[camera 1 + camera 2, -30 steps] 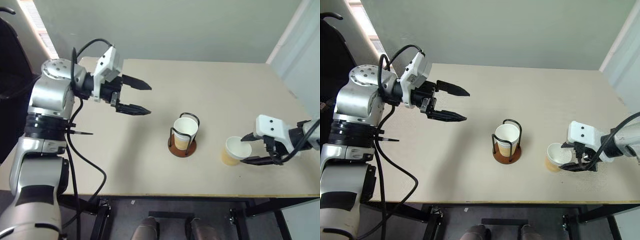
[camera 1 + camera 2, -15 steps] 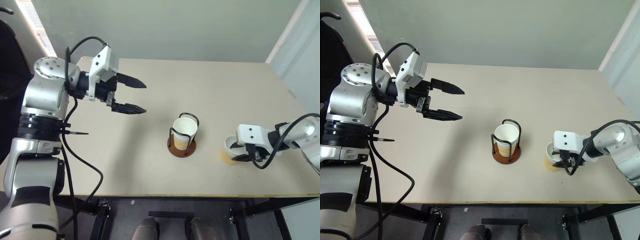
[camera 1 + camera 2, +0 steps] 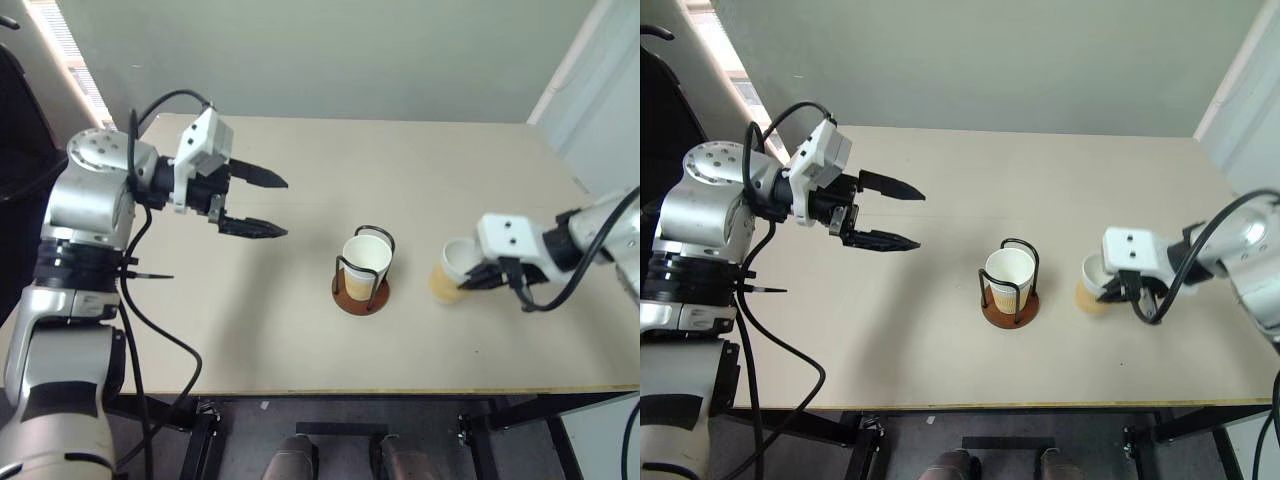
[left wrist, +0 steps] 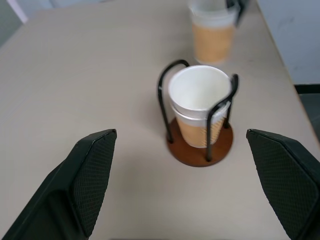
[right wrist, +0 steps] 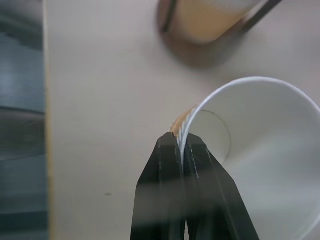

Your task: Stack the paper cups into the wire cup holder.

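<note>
Now the right gripper [image 5: 182, 145] was pinched on the rim of a paper cup [image 3: 1095, 283], just right of the wire holder [image 3: 1011, 285]; so thin a grip could let it tilt or slip. Earlier it sat lower, ungripped. The left gripper [image 3: 268, 204] gaped, well left.

Matt paper cups [image 3: 366, 264] (black wire holder [image 3: 362, 290])
</note>
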Robot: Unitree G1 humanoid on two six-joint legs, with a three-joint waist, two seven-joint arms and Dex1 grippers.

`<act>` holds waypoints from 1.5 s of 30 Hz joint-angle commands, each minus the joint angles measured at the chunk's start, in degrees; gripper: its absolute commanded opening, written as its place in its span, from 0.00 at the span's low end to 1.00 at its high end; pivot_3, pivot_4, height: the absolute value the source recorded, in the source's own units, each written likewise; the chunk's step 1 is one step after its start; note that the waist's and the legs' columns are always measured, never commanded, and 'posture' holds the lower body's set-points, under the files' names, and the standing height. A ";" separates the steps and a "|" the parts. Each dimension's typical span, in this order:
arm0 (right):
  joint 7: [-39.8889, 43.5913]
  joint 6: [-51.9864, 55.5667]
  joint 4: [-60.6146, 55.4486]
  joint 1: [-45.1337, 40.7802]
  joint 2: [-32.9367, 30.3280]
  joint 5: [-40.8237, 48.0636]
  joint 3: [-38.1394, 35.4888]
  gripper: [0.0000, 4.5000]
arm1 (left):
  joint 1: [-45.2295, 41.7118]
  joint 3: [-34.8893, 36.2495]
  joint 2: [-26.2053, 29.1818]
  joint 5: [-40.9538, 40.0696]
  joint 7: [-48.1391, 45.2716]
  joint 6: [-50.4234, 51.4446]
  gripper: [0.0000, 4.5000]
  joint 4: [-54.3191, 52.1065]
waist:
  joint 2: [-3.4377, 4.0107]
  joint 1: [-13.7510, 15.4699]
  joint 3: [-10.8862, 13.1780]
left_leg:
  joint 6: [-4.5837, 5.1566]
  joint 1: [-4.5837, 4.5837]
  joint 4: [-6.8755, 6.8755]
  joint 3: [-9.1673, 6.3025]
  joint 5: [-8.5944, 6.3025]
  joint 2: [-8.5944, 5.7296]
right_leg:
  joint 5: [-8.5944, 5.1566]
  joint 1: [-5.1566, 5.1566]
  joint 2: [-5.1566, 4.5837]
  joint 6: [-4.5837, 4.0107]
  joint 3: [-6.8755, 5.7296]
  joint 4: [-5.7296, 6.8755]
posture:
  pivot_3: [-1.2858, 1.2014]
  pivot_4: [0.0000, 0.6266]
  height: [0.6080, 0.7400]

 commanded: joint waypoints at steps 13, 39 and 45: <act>4.53 -1.03 0.35 -22.23 15.85 0.34 7.36 0.01 | 2.75 1.19 1.14 -2.37 -1.89 1.31 1.00 -5.72 | 0.01 -0.29 0.00 | -0.09 -0.05 -0.05 -0.06 0.06 0.02 | -0.12 -0.19 0.01 -0.23 -0.08 0.14 | 0.52 0.24 1.00; 6.64 -18.06 8.34 -20.05 23.39 -12.44 14.34 0.21 | 3.87 2.04 2.21 -3.74 -0.79 3.30 1.00 -8.85 | 0.01 -0.49 0.01 | -0.33 -0.12 -0.19 -0.16 0.20 0.04 | -0.16 -0.36 0.01 -0.43 -0.15 0.34 | 0.52 0.24 1.00; 2.86 -17.04 11.86 -22.44 26.27 -13.41 11.54 0.65 | 3.98 2.12 1.96 -3.72 -0.41 3.18 1.00 -8.81 | 0.01 -0.54 0.01 | -0.36 -0.12 -0.18 -0.16 0.22 0.04 | -0.16 -0.39 0.01 -0.47 -0.15 0.39 | 0.52 0.24 1.00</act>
